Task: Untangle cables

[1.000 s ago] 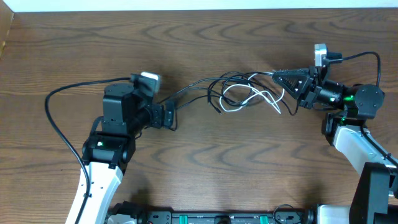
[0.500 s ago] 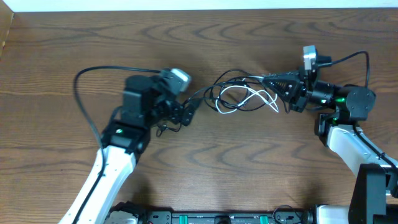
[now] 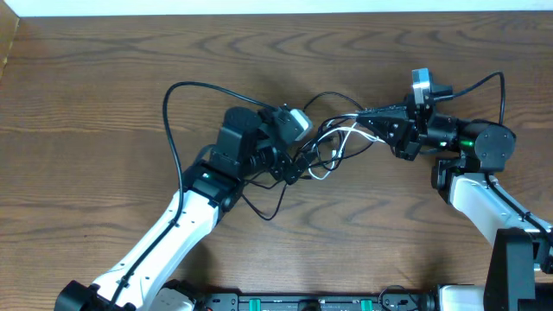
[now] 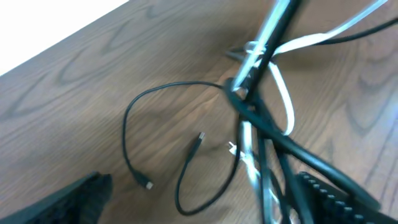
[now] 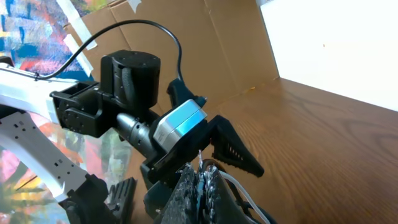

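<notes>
Tangled black and white cables (image 3: 341, 138) held above wooden surface (image 3: 130, 52); left pincer (image 3: 298, 164) at their left end, right pincer (image 3: 380, 121) clamping their right end

Overhead: straight down, whole table (image 3: 86, 86). Left wrist: close, onto cables (image 4: 250, 112). Right wrist: level, facing left arm (image 5: 127, 74).

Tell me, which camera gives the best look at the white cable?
The left wrist: the white cable loops close up across the black cables. Overhead shows it small, tangled among them. Right wrist shows barely a sliver at the bottom.
</notes>
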